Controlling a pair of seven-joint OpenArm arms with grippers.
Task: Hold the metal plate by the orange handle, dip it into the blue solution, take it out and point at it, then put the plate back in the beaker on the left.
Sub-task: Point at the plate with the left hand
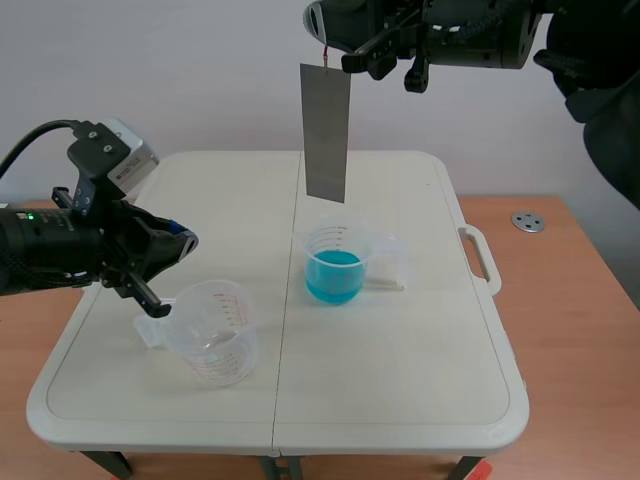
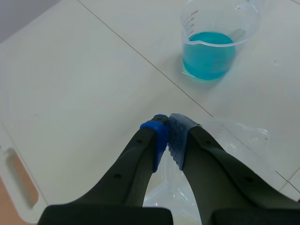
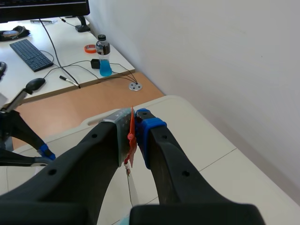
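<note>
Overhead, the right arm stands across the top of the scene, and its pincer (image 3: pixel 133 123) is clamped on the orange handle (image 3: pixel 131 136), which shows as a thin strip pressed between the two pads. The metal plate (image 1: pixel 326 130) hangs straight down from that handle: a long grey rectangle, upright and clear of everything else. Its lower edge sits above the beaker of blue solution (image 1: pixel 335 265) and does not touch the rim. The plate looks dry and plain grey from this side.

That beaker is clear plastic with printed graduations, and it stands near the middle of the white folding tabletop (image 1: pixel 420 360), just beside the centre seam. The blue liquid (image 1: pixel 333 277) fills its lower part.

Low on the left, the left arm reaches in over the tabletop's left edge. Its pincer (image 2: pixel 168 125) is closed, the blue pads meeting at the tips. It sits behind the empty clear beaker (image 1: pixel 212 340), on the handle side. The pads do not pinch the beaker's rim. The empty beaker stands upright, nearer the robot and to the left of the blue one, with the two well apart.

Past the tabletop, a wooden desk carries a small round metal fitting (image 1: pixel 527 221). The right wrist view also takes in a bottle of blue drink (image 3: pixel 103 60) and a keyboard (image 3: pixel 29 54) on a further desk.
</note>
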